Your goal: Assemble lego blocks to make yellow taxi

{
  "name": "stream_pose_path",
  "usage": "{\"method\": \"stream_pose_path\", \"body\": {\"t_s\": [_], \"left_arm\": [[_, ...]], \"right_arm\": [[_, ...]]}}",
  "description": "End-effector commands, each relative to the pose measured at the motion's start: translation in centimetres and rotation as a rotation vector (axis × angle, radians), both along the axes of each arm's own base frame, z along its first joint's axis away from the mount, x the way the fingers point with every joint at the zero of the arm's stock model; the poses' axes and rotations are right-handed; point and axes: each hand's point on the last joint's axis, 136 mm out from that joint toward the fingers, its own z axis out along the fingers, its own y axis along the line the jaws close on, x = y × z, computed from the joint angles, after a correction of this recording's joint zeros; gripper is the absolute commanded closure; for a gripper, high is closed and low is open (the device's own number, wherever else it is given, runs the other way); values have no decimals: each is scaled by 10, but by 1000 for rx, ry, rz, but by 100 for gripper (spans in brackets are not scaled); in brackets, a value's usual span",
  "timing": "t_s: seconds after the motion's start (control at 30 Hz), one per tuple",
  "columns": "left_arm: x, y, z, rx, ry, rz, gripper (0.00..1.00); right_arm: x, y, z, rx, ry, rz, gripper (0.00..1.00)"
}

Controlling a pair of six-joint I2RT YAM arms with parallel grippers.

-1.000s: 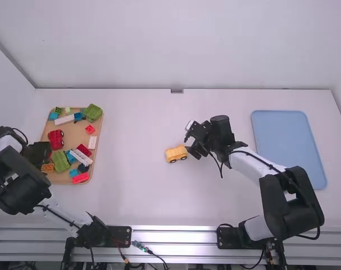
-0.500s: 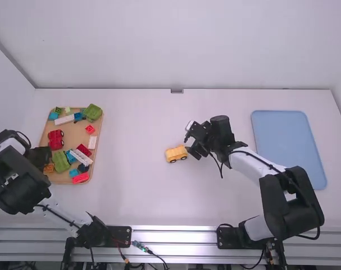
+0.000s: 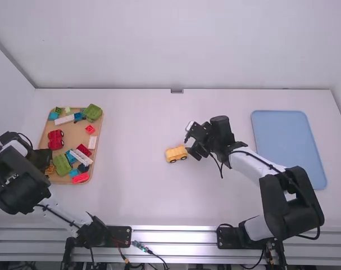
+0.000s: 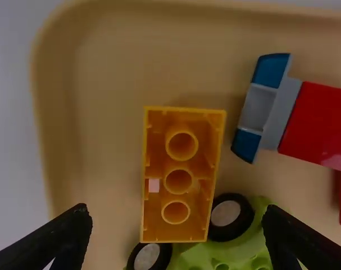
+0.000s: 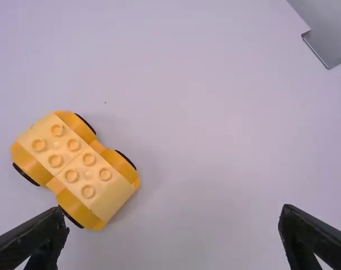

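Tray (image 3: pixel 74 135) holds mixed blocks (image 3: pixel 92 112), orange brick (image 4: pixel 180 163) hollow-side up; car (image 3: pixel 176 153) lengthwise roughly left-right in high view; left gripper (image 3: pixel 48 157), right gripper (image 3: pixel 189 142) spread.

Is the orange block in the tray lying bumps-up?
No, the orange block shows its hollow underside with three round tubes facing up.

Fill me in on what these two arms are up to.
The left gripper is open over an orange block that lies hollow side up in the tray of loose blocks, probably about to take it. The right gripper is open near a yellow car base standing on its wheels on the table. Neither holds anything, and the base has no cab or roof on it, so the taxi looks unfinished.
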Motion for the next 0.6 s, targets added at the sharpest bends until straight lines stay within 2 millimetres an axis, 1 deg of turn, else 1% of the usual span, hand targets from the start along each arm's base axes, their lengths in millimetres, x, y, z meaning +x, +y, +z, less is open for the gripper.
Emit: {"method": "stream_pose_path", "body": {"t_s": [0.0, 0.27, 0.33, 0.43, 0.57], "left_arm": [[-7, -3, -8, -17, 27, 11, 17], [-10, -1, -10, -1, 49, 14, 22], [-11, 2, -10, 4, 46, 5, 25], [-10, 1, -10, 5, 48, -1, 26], [-7, 0, -12, 10, 50, -51, 26]], "right_arm": [[6, 2, 13, 13, -28, -1, 1], [5, 2, 12, 11, -24, 0, 1], [4, 2, 12, 10, -22, 0, 1], [4, 2, 11, 7, -25, 5, 1], [4, 2, 11, 7, -25, 4, 1]]}}
